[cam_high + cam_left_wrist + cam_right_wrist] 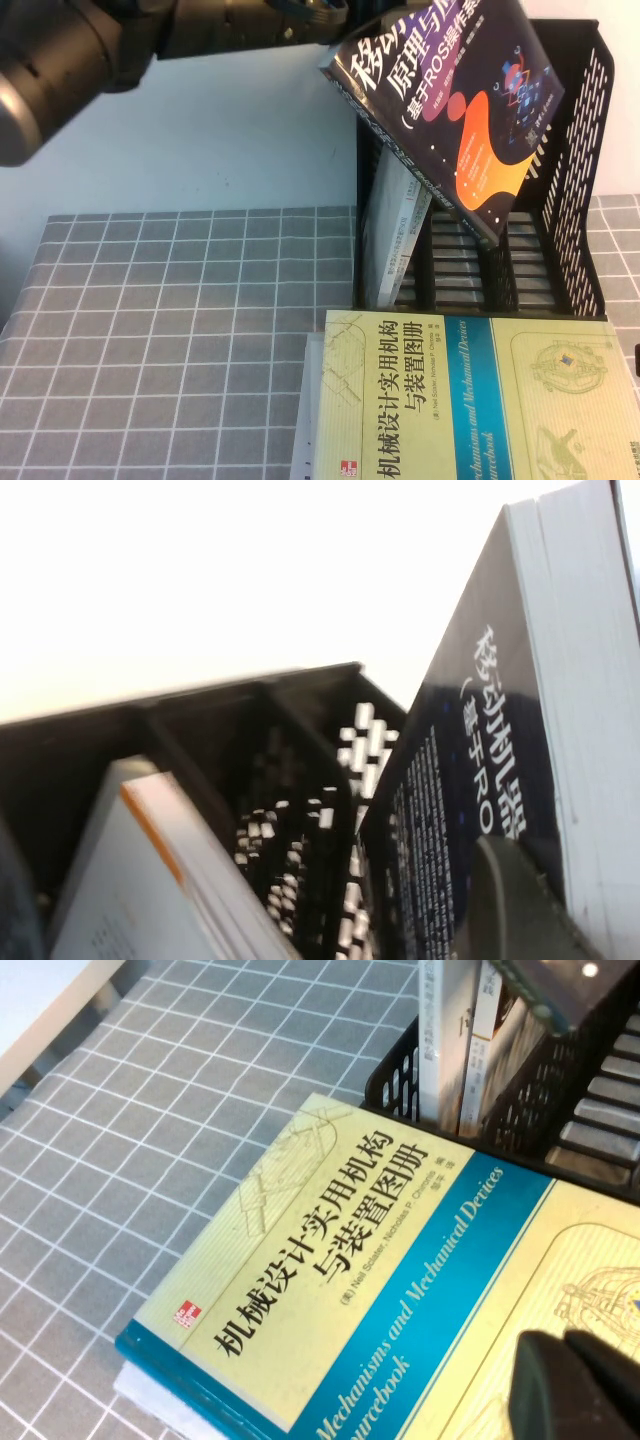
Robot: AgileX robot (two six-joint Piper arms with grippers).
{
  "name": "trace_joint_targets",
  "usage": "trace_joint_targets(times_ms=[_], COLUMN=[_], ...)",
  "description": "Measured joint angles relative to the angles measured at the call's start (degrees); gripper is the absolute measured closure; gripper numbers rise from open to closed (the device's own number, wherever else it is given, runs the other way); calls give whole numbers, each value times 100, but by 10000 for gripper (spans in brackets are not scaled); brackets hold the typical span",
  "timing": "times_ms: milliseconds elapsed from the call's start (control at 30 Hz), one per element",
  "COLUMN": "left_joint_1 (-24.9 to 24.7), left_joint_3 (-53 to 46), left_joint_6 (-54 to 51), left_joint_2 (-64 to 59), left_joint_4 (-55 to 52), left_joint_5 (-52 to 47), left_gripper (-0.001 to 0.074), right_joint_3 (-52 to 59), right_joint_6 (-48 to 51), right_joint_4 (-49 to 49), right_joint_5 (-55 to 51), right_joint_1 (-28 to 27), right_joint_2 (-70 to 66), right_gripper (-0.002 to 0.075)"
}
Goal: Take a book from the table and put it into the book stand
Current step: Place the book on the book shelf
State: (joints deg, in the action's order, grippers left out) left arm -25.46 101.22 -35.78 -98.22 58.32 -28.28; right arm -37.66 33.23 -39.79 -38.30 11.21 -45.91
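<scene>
We see the book [455, 105], a thick paperback with a dark navy cover, an orange blob, purple accents and large white Chinese title characters, held tilted in the air above the black book stand [580, 190], its lower corner dipping toward a slot. The left gripper [520, 900] is at the book's cover in its wrist view; we cannot tell its opening. The right gripper [580, 1385] hovers over the yellow-green book [350, 1260] lying on the table [170, 330]; its state is unclear.

Plain pale wall [230, 130] behind.
</scene>
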Motion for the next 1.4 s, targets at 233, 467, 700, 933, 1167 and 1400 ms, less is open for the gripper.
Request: trace_joint_targets(times_ms=[233,467,700,933,1167,1400], left_joint_1=[-10,-56,-56,-106,-323,-791], left_joint_3=[0,23,36,36,36,36], left_joint_6=[71,577,2448,4615,4885,4851], left_joint_2=[-193,-125,-11,-11,-11,-94], left_joint_4=[-257,-1135,-3078,-4885,-5288,-5675], left_joint_5=[437,606,606,586,714,1002], left_gripper=[617,617,617,617,617,617], right_joint_3=[0,0,0,0,0,0], right_joint_6=[0,0,0,0,0,0], right_joint_4=[42,167,187,187,187,195], right_joint_5=[-8,8,148,161,146,-16], right_joint_1=[0,0,0,0,0,0], right_joint_2=[0,0,0,0,0,0], right_gripper=[729,729,729,729,729,729])
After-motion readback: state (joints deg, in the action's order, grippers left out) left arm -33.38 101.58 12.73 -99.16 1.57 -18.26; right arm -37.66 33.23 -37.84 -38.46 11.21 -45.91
